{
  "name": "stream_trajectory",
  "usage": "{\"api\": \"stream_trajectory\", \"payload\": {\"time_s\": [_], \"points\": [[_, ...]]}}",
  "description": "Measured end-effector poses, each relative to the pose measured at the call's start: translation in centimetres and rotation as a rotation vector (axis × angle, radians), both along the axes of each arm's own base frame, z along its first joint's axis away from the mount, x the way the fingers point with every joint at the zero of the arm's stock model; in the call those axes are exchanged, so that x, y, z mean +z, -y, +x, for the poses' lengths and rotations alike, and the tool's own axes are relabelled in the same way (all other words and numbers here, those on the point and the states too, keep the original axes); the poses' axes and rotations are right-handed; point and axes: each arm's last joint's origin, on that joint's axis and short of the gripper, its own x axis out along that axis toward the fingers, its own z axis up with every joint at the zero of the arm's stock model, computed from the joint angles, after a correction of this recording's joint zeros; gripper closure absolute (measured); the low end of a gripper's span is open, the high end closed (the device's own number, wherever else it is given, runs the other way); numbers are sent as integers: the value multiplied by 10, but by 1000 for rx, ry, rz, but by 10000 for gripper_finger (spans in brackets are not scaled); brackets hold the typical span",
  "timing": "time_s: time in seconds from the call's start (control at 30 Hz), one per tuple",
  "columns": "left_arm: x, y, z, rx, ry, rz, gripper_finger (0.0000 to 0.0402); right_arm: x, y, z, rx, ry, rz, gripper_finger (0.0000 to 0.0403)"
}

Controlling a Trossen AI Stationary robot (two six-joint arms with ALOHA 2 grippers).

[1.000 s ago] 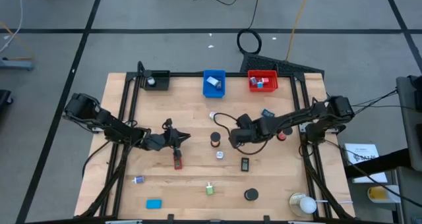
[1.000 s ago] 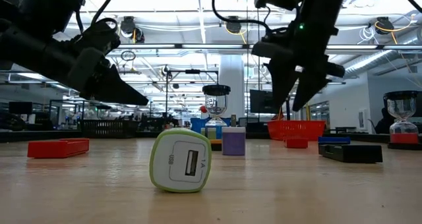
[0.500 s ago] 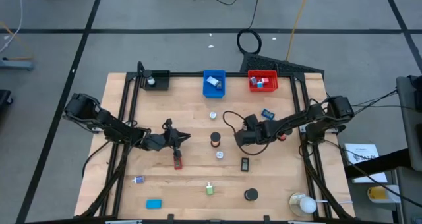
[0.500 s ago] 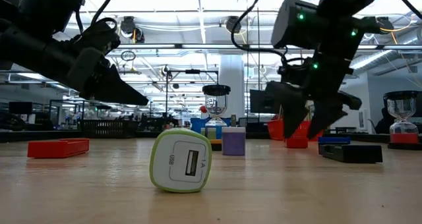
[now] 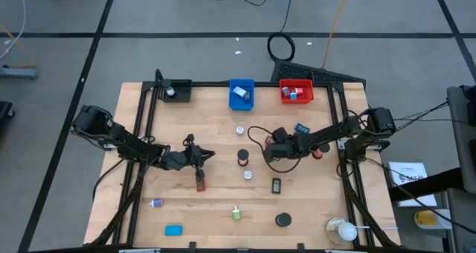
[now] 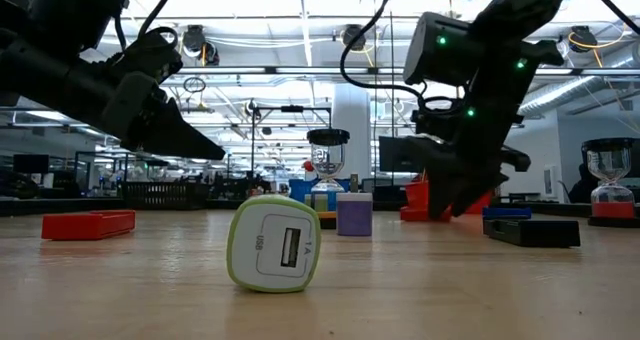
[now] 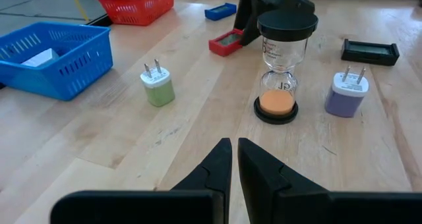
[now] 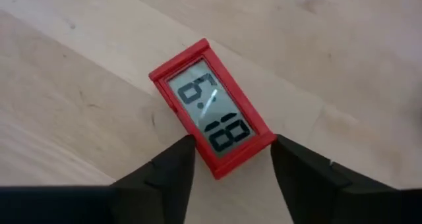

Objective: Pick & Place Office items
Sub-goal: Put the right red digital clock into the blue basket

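- Blue bin (image 5: 242,94), red bin (image 5: 296,91) and black bin (image 5: 175,91) along the table's (image 5: 216,138) far edge.
- Roundish white object in a clear holder (image 5: 343,229) at a near corner.

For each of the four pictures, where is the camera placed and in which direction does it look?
High view: above, straight down on the table, both arms visible.
Low view: at tabletop height, level across a green charger; both arms enter from above.
Left wrist view: on the left arm, past its shut end effector toward an hourglass.
Right wrist view: on the right arm, down between its fingers at a red digital clock.
Shared: the hourglass also shows in the high view.
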Motion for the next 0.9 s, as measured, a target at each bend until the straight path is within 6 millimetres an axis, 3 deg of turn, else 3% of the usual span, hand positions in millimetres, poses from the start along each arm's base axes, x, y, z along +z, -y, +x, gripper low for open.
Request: {"api": "stream_trajectory", "payload": {"time_s": [0.13, 0.3, 0.43, 0.77, 0.9], "points": [[0, 0, 0, 0, 0, 0, 366, 0, 0, 1, 88, -34, -24, 254], [0, 0, 0, 0, 0, 0, 366, 0, 1, 0, 228, -112, -44, 260], [0, 0, 0, 0, 0, 0, 366, 4, 6, 0, 312, -141, -75, 234], [0, 0, 0, 0, 0, 0, 366, 14, 14, 16, 180, 110, -59, 129], [0, 0, 0, 0, 0, 0, 366, 12, 14, 20, 145, 145, -53, 110]]}}
